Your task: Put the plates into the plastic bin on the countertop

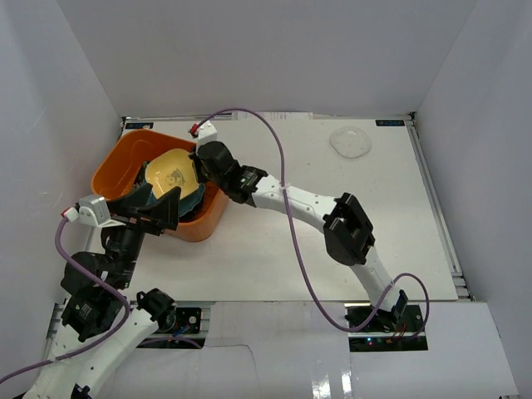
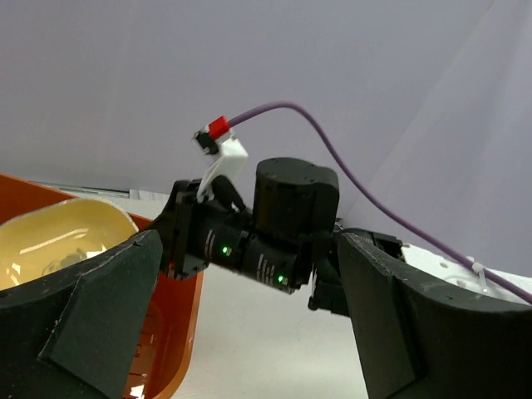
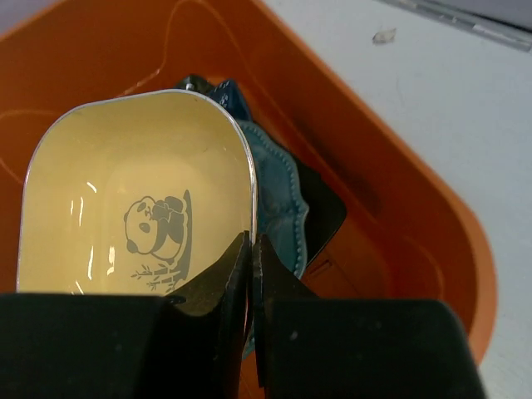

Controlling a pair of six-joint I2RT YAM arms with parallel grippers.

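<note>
Black fingers of the right gripper (image 3: 252, 243) are pressed together on the rim of the small yellow square plate (image 3: 125, 208), the one with a panda drawing. It hangs over the orange plastic bin (image 3: 399, 208), which stands at the far left corner of the surface (image 1: 249, 266). Under it lie a teal scalloped plate (image 3: 274, 191) and a black plate (image 3: 328, 212); whether more are hidden below, I cannot tell. The left gripper (image 1: 158, 204) waits at the near side of the bin with its fingers wide apart and holding nothing. I judge the task mostly done: the yellow plate needs release, and the clear round plate (image 1: 352, 141) lies alone near the far right corner.
</note>
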